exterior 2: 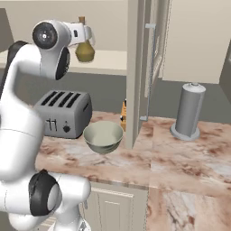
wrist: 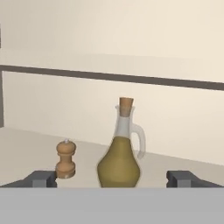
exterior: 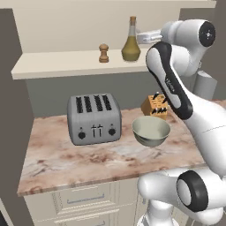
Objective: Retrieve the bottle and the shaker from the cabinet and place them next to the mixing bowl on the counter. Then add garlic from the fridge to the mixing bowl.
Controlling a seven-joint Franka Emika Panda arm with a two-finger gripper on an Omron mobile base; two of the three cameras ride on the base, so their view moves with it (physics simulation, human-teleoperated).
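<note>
On the cabinet shelf [exterior: 62, 64] stands the bottle [exterior: 131, 44] [exterior 2: 84, 49] [wrist: 119, 162], an olive-yellow cruet with a brown stopper. The small brown shaker [exterior: 103, 53] [wrist: 65, 159] stands to its left, apart from it. My gripper [exterior: 142, 37] [exterior 2: 89, 33] [wrist: 113, 180] is level with the shelf, just right of the bottle, and open; in the hand view the bottle stands ahead between the wide-apart fingertips [wrist: 41, 179], untouched. The grey-green mixing bowl [exterior: 151, 130] [exterior 2: 103, 136] sits on the marble counter [exterior: 66, 161]. The garlic and the fridge are out of view.
A grey toaster [exterior: 94, 118] [exterior 2: 63, 113] stands left of the bowl, and a wooden knife block [exterior: 155, 106] behind it. A tall beige panel with a handle [exterior 2: 135, 72] rises right of the bowl. Further right is a grey paper-towel holder [exterior 2: 189, 110].
</note>
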